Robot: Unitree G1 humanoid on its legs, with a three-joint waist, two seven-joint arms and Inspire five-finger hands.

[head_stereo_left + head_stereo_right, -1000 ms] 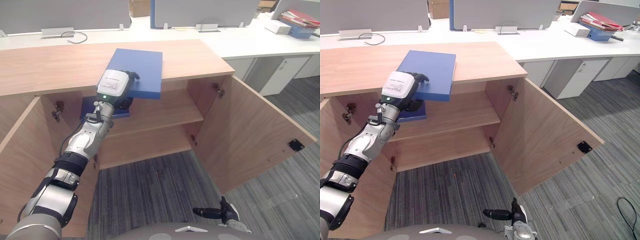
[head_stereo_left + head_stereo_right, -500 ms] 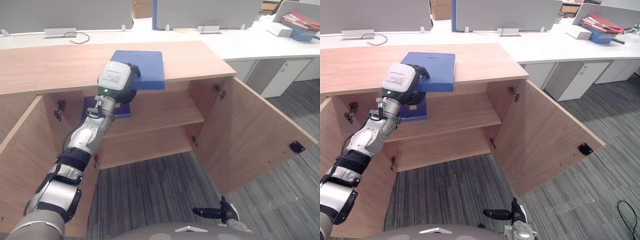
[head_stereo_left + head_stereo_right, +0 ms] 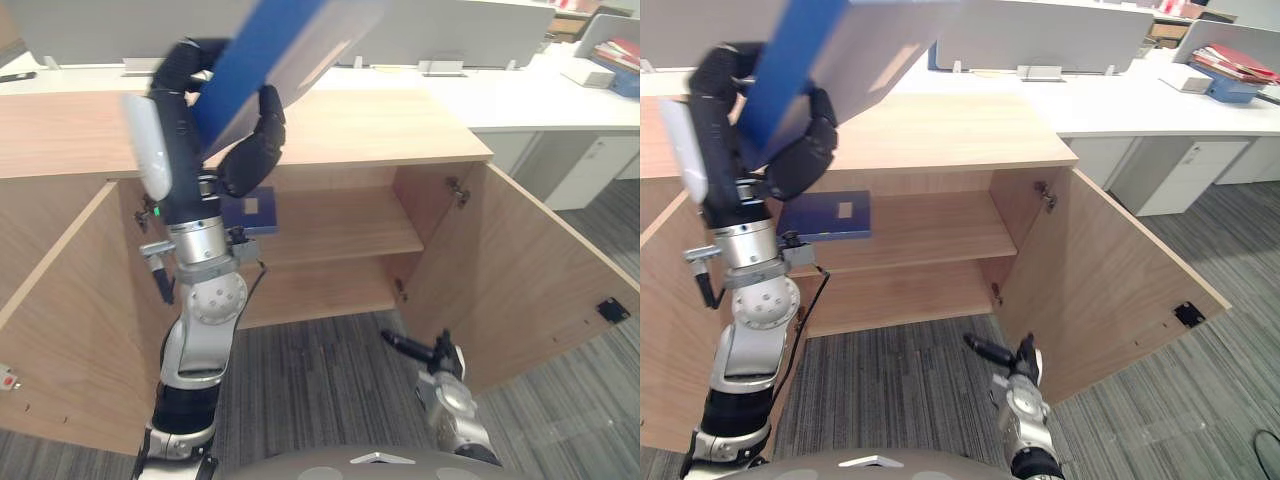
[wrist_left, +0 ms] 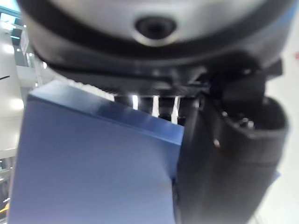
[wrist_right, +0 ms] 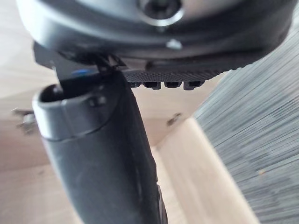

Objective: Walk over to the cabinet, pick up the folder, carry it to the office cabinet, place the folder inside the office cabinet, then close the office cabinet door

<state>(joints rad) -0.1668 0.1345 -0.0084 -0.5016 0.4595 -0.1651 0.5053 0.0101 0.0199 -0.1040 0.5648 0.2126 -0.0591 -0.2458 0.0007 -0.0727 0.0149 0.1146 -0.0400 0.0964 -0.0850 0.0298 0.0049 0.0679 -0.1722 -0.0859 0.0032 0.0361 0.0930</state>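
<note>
Above the cabinet (image 3: 380, 125) the blue folder (image 3: 265, 50) is blurred. Its upper end runs off the top edge, so its full length cannot be told. The left hand (image 3: 185, 140) clamps its lower end, with the fingers curling over the far side partly hidden by the cover. On the cabinet's upper shelf, a second blue folder (image 3: 825, 215) lies with its left part behind that arm. The cabinet's left door (image 3: 50, 330) is cut by the edge. Low in front of the cabinet, the right hand (image 3: 440, 365) is too small to read. Beyond the cabinet's right end, red files (image 3: 1225, 62) are too small to count.
</note>
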